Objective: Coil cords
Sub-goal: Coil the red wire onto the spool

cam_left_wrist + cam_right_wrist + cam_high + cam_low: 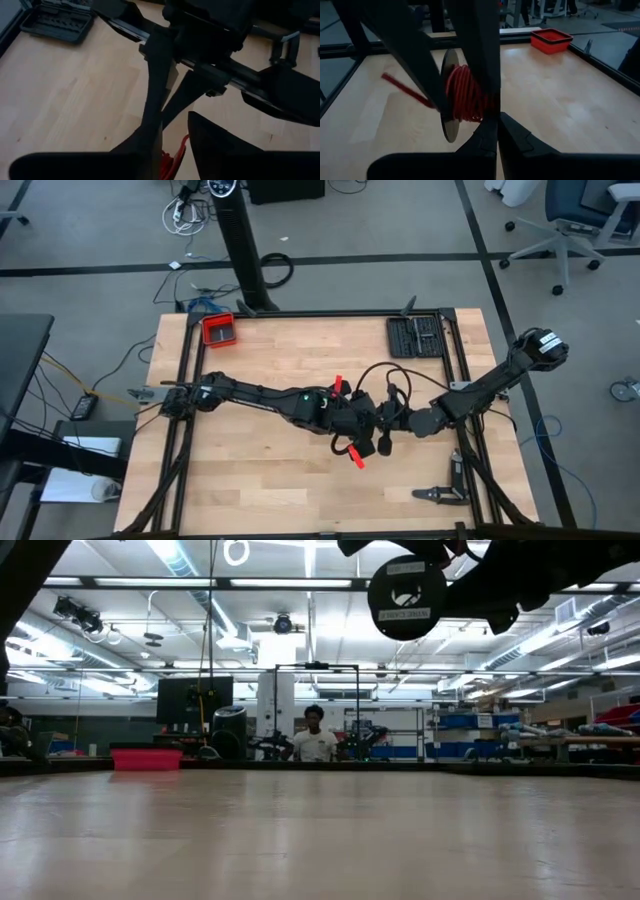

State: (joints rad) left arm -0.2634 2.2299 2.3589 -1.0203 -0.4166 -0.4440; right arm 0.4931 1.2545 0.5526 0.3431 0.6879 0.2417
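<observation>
Both grippers meet near the middle of the table [250,480]. My right gripper [496,120] is pressed together, its tips touching the red cord [465,95], which is wound on a dark spool [449,97]. My left gripper [175,145] stands spread around that cord.

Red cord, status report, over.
Both arms meet mid-table. Right gripper jaws shut at the red cord, wound tight beside a dark disc. Left gripper close by, jaws slightly open. Black cable loops just behind them.
</observation>
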